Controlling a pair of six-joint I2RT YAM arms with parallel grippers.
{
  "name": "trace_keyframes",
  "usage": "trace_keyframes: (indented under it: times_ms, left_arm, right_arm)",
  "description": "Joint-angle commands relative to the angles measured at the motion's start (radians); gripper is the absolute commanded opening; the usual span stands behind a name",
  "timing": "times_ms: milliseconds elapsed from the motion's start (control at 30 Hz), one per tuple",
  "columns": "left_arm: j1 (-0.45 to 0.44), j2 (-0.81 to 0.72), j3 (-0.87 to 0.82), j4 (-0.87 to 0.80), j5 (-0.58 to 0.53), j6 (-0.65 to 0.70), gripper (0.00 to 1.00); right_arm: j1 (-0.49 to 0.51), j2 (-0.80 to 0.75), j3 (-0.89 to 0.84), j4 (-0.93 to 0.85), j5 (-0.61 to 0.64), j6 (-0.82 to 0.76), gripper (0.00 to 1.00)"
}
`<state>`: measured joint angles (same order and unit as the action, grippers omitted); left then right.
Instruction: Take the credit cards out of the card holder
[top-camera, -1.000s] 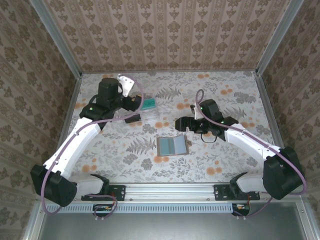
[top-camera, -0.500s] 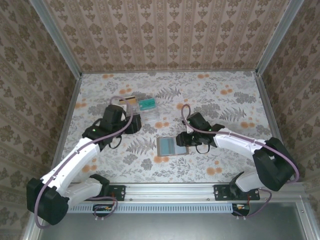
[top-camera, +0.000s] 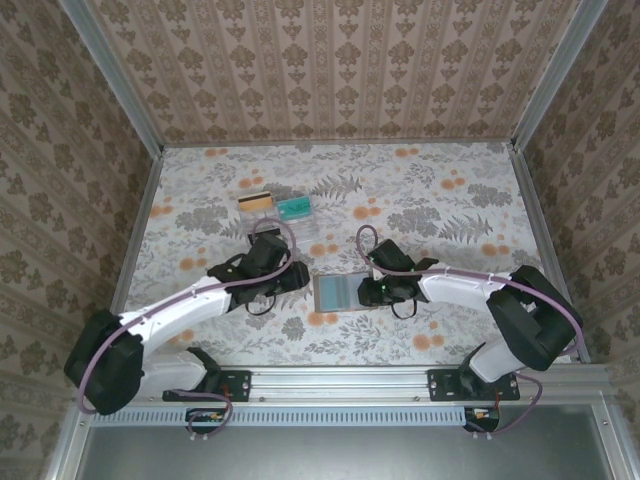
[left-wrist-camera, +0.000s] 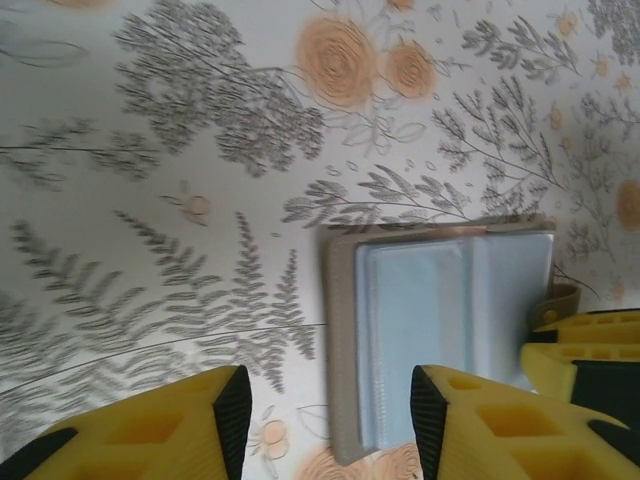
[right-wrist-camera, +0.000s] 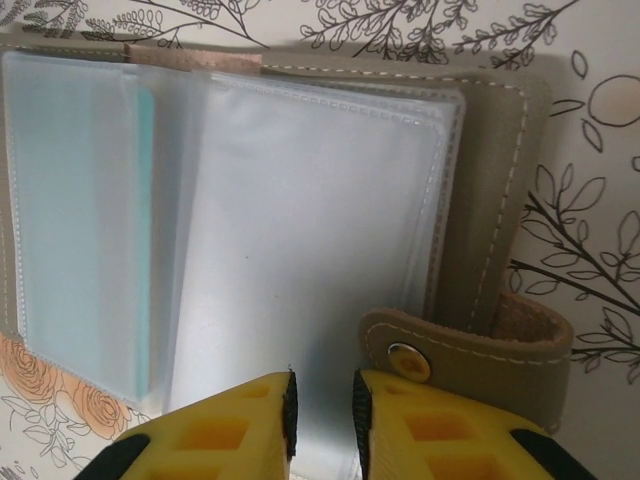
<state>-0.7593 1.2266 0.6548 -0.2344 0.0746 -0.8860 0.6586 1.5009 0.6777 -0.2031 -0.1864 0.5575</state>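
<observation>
Two arms are low over the floral bench, meeting at the card holder. The left arm comes in from 8 o'clock, the right arm from 3 o'clock.

Card holder: flat and open on the bench, slightly toward 6 o'clock of bench centre. Grey-brown cover is down, clear sleeve panels face up.

Left fingers: at the holder's 9 o'clock edge in the top view. On the left wrist cam the left fingers stand moderately apart. They still hover above the bench beside the holder's cover edge with nothing clamped between them.

Right fingers: at the holder's 3 o'clock edge. On the right wrist cam the right fingers are nearly together, with only a thin slit between. They sit over the clear sleeve, just at 9 o'clock of the snap tab. Can't tell whether they pinch the sleeve.

On that cam, a teal-edged card sits inside the panel at the holder's 9 o'clock side.

In a clear plastic tray at 11 o'clock of the holder, well apart from it: a tan card with a dark stripe. A teal card lies just beside it at 3 o'clock.
</observation>
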Motion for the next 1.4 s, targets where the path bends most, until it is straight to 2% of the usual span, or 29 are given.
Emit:
trace_keyframes:
  times_ms: [0, 167, 433, 633, 800, 967, 1133, 1367]
  left_arm:
    - [-0.018, 0.066, -0.003, 0.119, 0.093, -0.057, 0.44]
    - [-0.038, 0.194, 0.023, 0.177, 0.175, -0.068, 0.34]
    - [-0.051, 0.294, 0.068, 0.188, 0.226, -0.058, 0.31]
    - [-0.052, 0.29, 0.086, 0.154, 0.211, -0.05, 0.3]
    - [-0.059, 0.305, 0.108, 0.135, 0.211, -0.041, 0.3]
    - [-0.062, 0.322, 0.116, 0.121, 0.214, -0.044, 0.3]
    - [-0.063, 0.327, 0.121, 0.087, 0.204, -0.044, 0.3]
    - [-0.064, 0.353, 0.132, 0.047, 0.197, -0.045, 0.29]
  right_arm:
    - [0.019, 0.019, -0.032, 0.002, 0.021, 0.04, 0.23]
    - [0.022, 0.012, -0.044, 0.014, 0.023, 0.059, 0.23]
    - [0.023, 0.001, -0.022, -0.033, 0.056, 0.049, 0.23]
    - [0.022, -0.07, 0.032, -0.148, 0.111, 0.023, 0.34]
    - [0.018, -0.073, 0.034, -0.171, 0.13, 0.019, 0.37]
    - [0.016, -0.019, 0.015, -0.123, 0.097, 0.025, 0.34]
    - [0.016, 0.008, 0.007, -0.095, 0.072, 0.036, 0.25]
    - [0.018, 0.002, 0.0, -0.089, 0.067, 0.042, 0.23]
